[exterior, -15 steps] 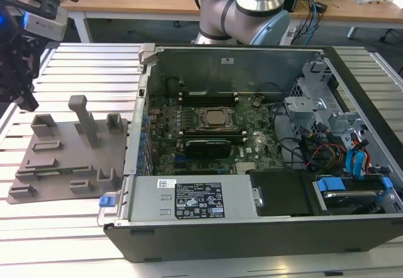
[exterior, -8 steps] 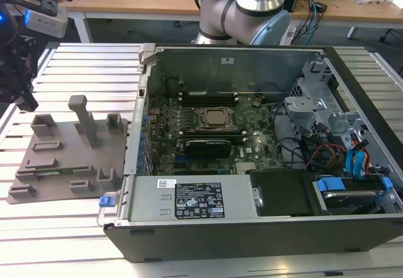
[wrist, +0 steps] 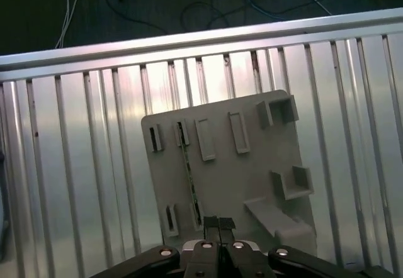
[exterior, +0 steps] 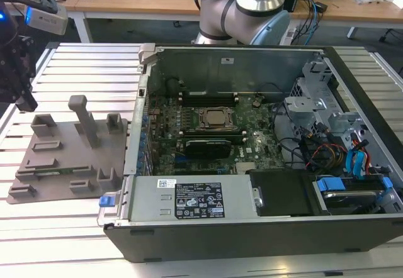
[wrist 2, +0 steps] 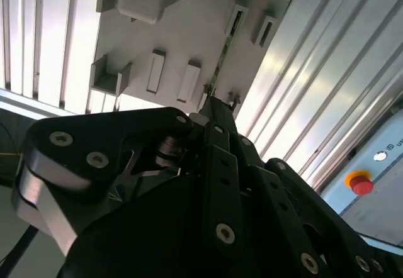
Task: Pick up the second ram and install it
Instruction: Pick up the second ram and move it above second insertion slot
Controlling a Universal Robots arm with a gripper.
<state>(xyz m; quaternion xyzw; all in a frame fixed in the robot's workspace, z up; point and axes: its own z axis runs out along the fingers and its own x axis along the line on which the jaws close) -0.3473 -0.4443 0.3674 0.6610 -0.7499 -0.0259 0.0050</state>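
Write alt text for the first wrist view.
The gripper hangs above a grey holder plate on a slatted metal table. The second ram, a thin green stick, stands on edge in the plate's slots, almost in line with the gripper.

You're in a robotics lab or workshop. The slatted aluminium counter (exterior: 75, 64) carries an opened computer case (exterior: 208, 227) with its motherboard (exterior: 252, 139) exposed, plus a grey fixture plate (exterior: 63, 165) at 9 o'clock in the exterior view. The robot arm base (exterior: 252, 1) sits at 12 o'clock, with desks (exterior: 126, 1) and tangled cables (exterior: 308, 7) behind it. A red stop button (wrist 2: 360, 182) shows in the second wrist view. Loose cords (wrist: 69, 7) lie on the dark floor (wrist: 157, 1) in the first wrist view.
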